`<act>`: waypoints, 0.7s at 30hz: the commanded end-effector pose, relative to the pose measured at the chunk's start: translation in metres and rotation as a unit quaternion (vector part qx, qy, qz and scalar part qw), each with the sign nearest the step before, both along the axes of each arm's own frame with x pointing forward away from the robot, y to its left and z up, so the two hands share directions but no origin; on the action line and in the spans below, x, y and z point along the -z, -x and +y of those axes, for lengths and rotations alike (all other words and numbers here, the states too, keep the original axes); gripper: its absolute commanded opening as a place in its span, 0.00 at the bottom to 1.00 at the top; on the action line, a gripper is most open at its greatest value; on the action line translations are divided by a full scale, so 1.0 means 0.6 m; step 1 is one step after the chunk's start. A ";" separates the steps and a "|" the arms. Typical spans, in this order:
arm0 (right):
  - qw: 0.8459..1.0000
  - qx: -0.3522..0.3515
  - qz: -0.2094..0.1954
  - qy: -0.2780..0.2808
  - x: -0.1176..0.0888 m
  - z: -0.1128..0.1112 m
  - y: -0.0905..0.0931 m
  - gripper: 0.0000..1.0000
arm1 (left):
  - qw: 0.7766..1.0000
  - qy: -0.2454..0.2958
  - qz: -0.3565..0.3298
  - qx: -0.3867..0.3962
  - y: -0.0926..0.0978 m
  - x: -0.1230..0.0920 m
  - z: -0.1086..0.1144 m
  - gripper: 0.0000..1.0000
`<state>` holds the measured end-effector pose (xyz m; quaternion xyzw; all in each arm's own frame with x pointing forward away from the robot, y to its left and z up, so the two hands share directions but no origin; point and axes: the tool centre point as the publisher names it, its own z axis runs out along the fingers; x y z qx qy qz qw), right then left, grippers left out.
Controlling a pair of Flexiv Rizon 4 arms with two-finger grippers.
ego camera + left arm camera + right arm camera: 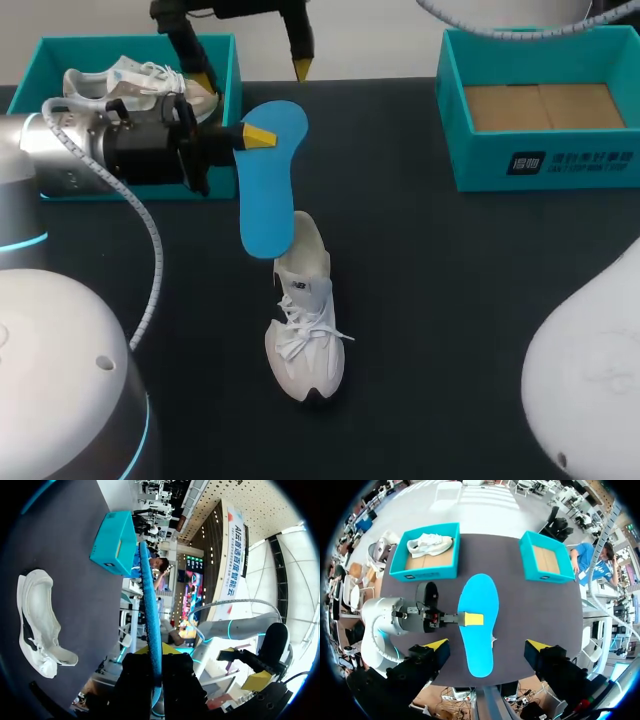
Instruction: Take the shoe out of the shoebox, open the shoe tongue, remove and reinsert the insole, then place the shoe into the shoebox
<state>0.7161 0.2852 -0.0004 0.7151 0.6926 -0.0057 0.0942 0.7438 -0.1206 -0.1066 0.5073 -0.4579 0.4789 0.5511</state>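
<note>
My left gripper (258,137) is shut on a blue insole (268,190) and holds it in the air above the heel of a white shoe (305,330). The shoe lies on the dark table, toe toward the front. In the left wrist view the insole (149,595) stands edge-on between the yellow fingertips of the left gripper (156,652), and the shoe (37,625) lies off to one side. My right gripper (252,72) hangs open high over the back of the table. In its own view the right gripper (486,645) looks down on the insole (480,595).
A teal shoebox (100,42) at the back left holds a second white shoe (140,82). An empty teal shoebox (560,160) with a cardboard floor stands at the back right. Both boxes, the left (422,572) and the right (547,577), show in the right wrist view.
</note>
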 end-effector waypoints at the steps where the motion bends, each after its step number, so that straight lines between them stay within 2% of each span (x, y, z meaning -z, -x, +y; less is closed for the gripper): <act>1: 0.977 -0.020 0.003 -0.214 0.022 -0.053 0.003 1.00 | 1.000 -0.001 0.000 -0.001 0.002 -0.001 0.001 0.00; 2: 0.971 -0.019 -0.008 -0.239 0.023 -0.061 0.005 1.00 | 1.000 -0.001 0.000 -0.001 0.002 -0.001 0.001 0.00; 3: 0.965 -0.017 0.005 -0.260 0.026 -0.069 0.004 1.00 | 1.000 -0.001 0.000 -0.001 0.002 -0.001 0.001 0.00; 4: 0.960 -0.022 -0.004 -0.278 0.028 -0.074 0.004 1.00 | 1.000 -0.001 0.000 -0.001 0.002 -0.001 0.001 0.00; 7: 0.952 -0.019 0.000 -0.306 0.034 -0.087 0.004 1.00 | 1.000 -0.001 0.000 -0.001 0.002 -0.001 0.001 0.00; 11: 0.930 -0.028 0.002 -0.368 0.044 -0.104 0.002 1.00 | 1.000 -0.001 0.000 -0.001 0.002 -0.001 0.001 0.00; 15: 0.901 -0.034 0.003 -0.433 0.061 -0.119 -0.001 1.00 | 1.000 -0.001 0.000 -0.001 0.002 -0.001 0.001 0.00; 19: 0.883 -0.036 -0.003 -0.468 0.071 -0.130 -0.002 1.00 | 1.000 -0.001 0.000 -0.001 0.002 -0.001 0.001 0.00; 21: 0.869 -0.042 -0.008 -0.492 0.076 -0.136 -0.003 1.00 | 1.000 -0.001 0.000 -0.001 0.002 -0.001 0.001 0.00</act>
